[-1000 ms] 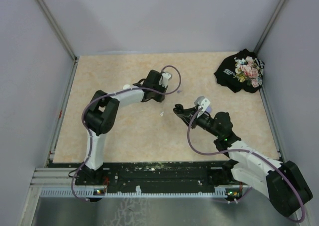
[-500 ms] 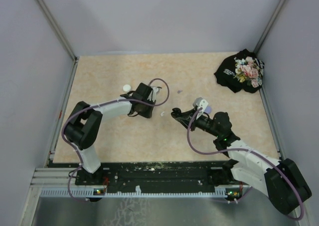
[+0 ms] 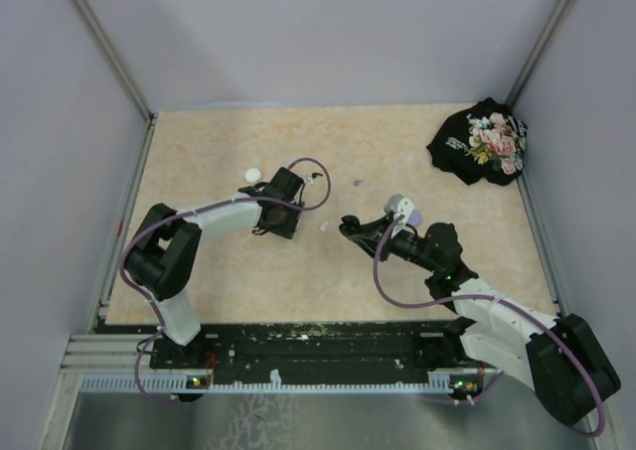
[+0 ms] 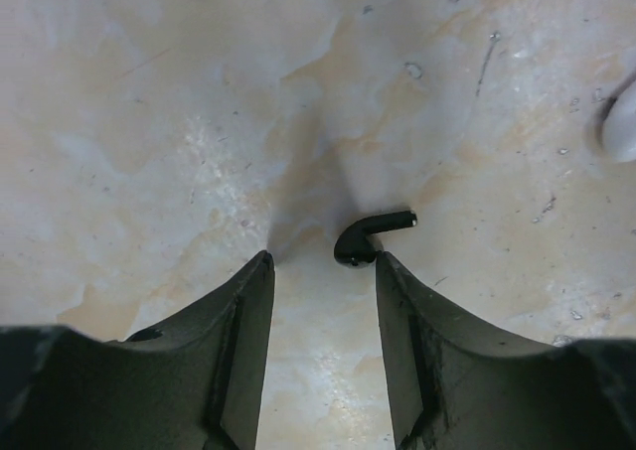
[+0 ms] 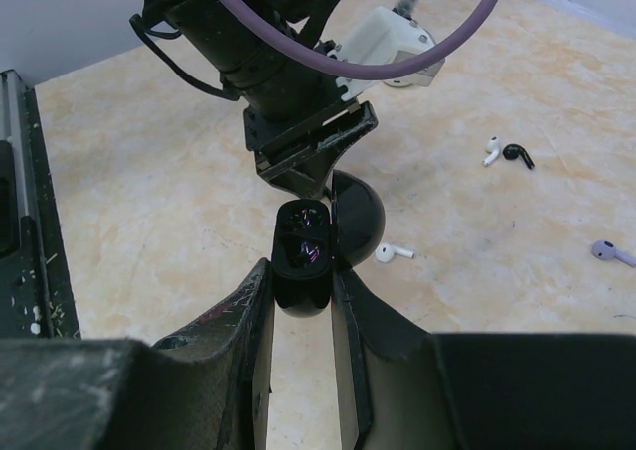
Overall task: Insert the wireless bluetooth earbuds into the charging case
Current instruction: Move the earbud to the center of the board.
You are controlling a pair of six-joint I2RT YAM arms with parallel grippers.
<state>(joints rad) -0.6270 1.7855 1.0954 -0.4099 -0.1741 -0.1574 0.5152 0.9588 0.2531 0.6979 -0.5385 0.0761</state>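
Newly parted, left gripper (image 4: 323,261) hovers by black earbud (image 4: 358,243); right gripper (image 5: 301,271) clamps open, seemingly empty charging case (image 5: 301,236).

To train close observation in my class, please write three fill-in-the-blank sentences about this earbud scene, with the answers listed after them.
1. The right gripper is shut on an open charging case coloured ____.
2. Just ahead of the open left gripper, the black earbud lies on the ____.
3. In the right wrist view, the loose earbud nearest that case is ____.
Missing words: black; table; white.
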